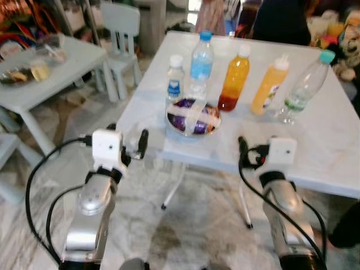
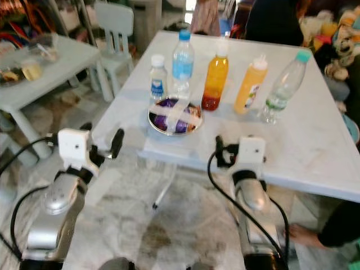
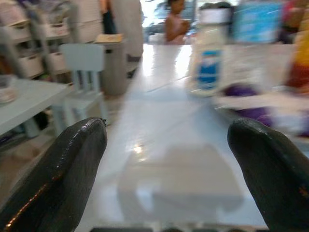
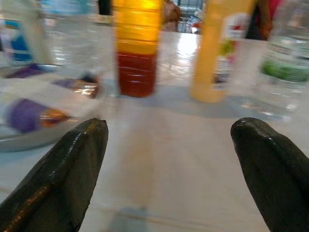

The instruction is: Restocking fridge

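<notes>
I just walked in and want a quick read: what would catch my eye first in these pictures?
A row of five bottles stands on the pale table, the orange-and-red juice bottle brightest at its middle, beside a yellow squeeze bottle. In front of them sits a round bowl of purple-wrapped items with white tape crossed over it. Both grippers hover open at the near table edge, left gripper and right gripper.

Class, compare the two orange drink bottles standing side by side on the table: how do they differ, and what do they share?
The left orange bottle is clear, its drink shading from orange down to dark red; the right orange bottle is opaque yellow-orange throughout. The left one stands straight with a plain white cap; the right one leans slightly and carries a white label. Both stand on the table, unheld, with white tops.
</notes>
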Motion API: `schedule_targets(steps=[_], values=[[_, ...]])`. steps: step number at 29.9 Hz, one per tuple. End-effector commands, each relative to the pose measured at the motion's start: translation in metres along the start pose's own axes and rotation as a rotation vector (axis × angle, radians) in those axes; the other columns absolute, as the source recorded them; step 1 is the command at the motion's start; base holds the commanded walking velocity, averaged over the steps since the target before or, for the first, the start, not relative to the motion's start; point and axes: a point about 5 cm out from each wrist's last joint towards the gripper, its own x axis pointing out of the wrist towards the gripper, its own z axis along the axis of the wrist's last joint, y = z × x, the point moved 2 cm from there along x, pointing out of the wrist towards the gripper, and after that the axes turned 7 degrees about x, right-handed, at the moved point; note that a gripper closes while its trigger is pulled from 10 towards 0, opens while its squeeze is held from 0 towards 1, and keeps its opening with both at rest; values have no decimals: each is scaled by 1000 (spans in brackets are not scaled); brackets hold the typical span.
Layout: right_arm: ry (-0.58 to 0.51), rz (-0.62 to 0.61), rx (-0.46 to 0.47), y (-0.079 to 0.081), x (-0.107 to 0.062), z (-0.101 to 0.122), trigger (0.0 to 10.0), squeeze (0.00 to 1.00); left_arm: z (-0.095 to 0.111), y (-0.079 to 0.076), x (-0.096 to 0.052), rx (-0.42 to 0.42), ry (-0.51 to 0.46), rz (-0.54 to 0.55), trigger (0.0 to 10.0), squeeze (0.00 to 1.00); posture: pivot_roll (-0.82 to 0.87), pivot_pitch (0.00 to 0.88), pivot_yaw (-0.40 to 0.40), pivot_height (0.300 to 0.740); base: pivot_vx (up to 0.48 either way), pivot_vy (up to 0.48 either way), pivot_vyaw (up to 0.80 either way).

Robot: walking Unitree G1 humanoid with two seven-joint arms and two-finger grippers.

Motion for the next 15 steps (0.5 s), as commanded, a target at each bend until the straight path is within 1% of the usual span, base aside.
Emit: schedule_targets(steps=[1,2,3,4,5,7,8,10,12,13,15], values=[[-13,38,20,10,-2,1,10000,0,-7,13,-4,7,25,50,10000,0,54,40,-25,740,0,428,0],[-4,38,25,6,-11,-1,10000,0,-9,19,-4,25,31,78,10000,0,54,28,-16,740,0,0,0],[2,39,22,4,-15,-2,10000,0,-10,23,-4,32,33,104,10000,0,54,23,-14,740,0,0,0],[2,39,22,4,-15,-2,10000,0,-10,23,-4,32,33,104,10000,0,54,23,-14,740,0,0,0],[-3,44,15,2,-17,-2,10000,0,-10,23,-3,63,33,100,10000,0,57,14,-12,740,0,0,0],[-8,42,20,0,-18,1,10000,0,-8,23,-1,68,25,93,10000,0,59,10,-8,740,0,0,0],[-15,50,0,-1,-17,2,10000,0,-6,24,1,67,21,93,10000,0,53,4,-8,740,0,0,0],[-17,53,-7,-1,-16,3,10000,0,-5,24,1,67,20,94,10000,0,53,4,-8,740,0,0,0],[-5,48,9,1,-14,1,10000,0,-4,22,3,69,16,80,10000,0,45,0,1,740,0,0,-481],[-10,63,10,6,-11,1,10000,0,-3,19,4,70,5,55,10000,0,45,0,2,740,0,262,-800],[-21,79,6,11,-8,4,10000,0,-1,16,5,85,-9,38,10000,0,40,0,-1,740,0,266,-800]])
